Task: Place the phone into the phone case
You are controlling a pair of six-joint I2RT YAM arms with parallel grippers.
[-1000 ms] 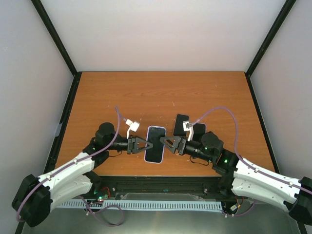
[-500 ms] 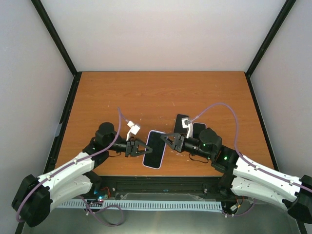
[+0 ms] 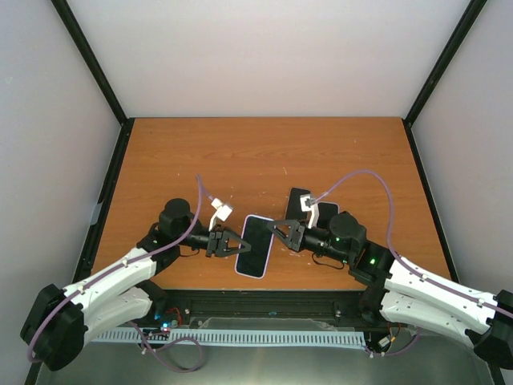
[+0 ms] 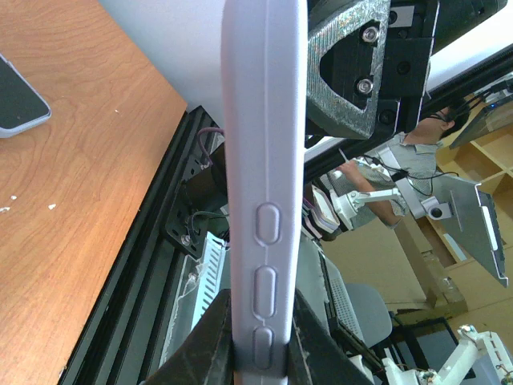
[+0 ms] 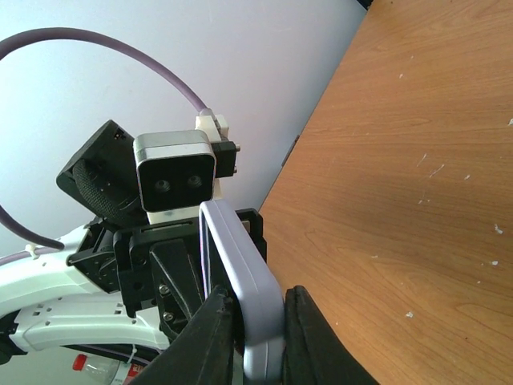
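A lavender phone case (image 3: 255, 245) with a dark face is held off the table near the front edge, tilted. My left gripper (image 3: 234, 245) is shut on its left long edge; in the left wrist view the case (image 4: 264, 144) stands edge-on between the fingers (image 4: 210, 337), button bumps showing. My right gripper (image 3: 276, 231) is shut on its right edge; in the right wrist view a corner of the case (image 5: 240, 257) sits between the fingers (image 5: 309, 329). A black phone (image 3: 297, 199) lies flat on the table behind the right gripper.
A second dark flat slab (image 3: 327, 212) lies beside the black phone, partly under the right arm. A dark device with a light rim (image 4: 18, 100) shows on the wood in the left wrist view. The table's front edge (image 3: 264, 290) is just below both grippers.
The right gripper has closed onto the case's right edge. The case, held up by the left gripper alone a second ago, is now held between both grippers.
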